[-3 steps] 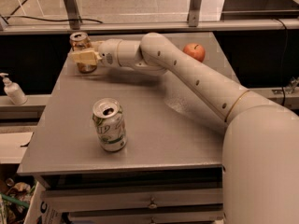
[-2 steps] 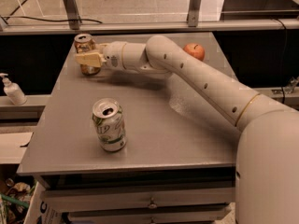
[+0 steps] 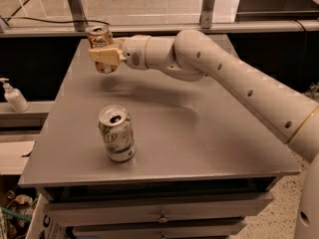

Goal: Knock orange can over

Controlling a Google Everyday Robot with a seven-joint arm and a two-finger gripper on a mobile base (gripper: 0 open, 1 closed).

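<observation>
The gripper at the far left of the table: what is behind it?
The orange can is behind the gripper. The can's silver top shows above the gripper and its base shows below. The middle of the can is covered, but the gripper is holding it.

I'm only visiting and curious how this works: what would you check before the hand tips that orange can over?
1. Hand at the right can: ok, it sits against the middle of the orange can, at the table's far left corner.
2. Orange can upright, not yet knocked over: ok.
3. Green-and-white can out of the way: ok, it stands apart, near the front edge.
4. Landing room on the table: cannot tell, the orange can is close to the far left edges and might roll off.
5. Soap bottle safe: ok, it stands off the table, lower on the left.
</observation>
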